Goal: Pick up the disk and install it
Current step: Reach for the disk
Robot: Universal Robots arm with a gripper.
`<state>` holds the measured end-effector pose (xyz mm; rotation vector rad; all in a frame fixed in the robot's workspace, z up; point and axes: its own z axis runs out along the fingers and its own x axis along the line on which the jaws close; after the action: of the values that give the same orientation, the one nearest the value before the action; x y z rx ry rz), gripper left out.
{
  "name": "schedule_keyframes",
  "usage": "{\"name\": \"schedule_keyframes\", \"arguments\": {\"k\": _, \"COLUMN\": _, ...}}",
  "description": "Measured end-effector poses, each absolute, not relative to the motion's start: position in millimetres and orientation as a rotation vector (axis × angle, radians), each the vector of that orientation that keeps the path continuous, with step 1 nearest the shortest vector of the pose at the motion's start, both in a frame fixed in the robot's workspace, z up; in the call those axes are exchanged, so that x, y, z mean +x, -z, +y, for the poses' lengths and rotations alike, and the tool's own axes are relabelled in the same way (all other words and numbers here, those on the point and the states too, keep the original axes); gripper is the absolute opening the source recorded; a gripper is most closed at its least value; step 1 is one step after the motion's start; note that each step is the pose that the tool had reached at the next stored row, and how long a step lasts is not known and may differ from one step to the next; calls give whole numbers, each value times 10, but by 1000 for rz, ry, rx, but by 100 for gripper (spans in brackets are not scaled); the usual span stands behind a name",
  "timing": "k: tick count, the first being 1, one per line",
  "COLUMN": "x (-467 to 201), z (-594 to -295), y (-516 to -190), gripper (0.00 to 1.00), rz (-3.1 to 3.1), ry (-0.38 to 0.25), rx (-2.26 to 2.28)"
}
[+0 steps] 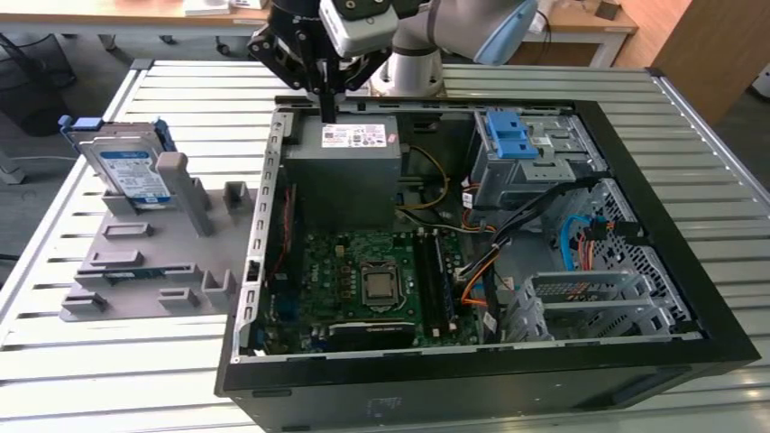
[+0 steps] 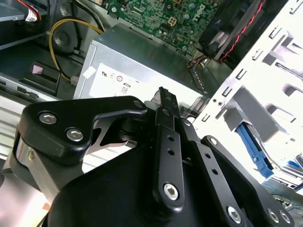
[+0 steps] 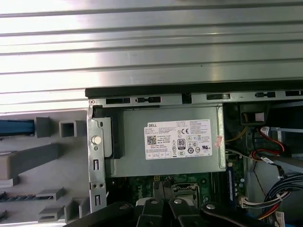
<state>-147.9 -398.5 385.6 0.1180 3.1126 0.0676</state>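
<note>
Disk (image 1: 132, 171) (on grey fixture (image 1: 135, 271)) beside open case (image 1: 481, 388)

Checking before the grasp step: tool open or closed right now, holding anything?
Tool: closed, holding nothing, over the power supply; disk sits on the fixture.

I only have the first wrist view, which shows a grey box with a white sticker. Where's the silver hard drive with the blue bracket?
Observer: In the exterior view, the silver hard drive in its blue plastic bracket stands on edge in the grey plastic holder, at that view's left of the black computer case.
Operator: Is the gripper holding it?
Observer: No. The black gripper is shut and empty, near the grey power-supply box.
</note>
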Motion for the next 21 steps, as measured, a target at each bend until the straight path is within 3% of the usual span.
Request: {"name": "schedule_keyframes", "arguments": {"k": 21, "x": -1662, "z": -3968, "y": -3845, "gripper": 11, "rz": 3113, "ry": -68, "rx": 118}}
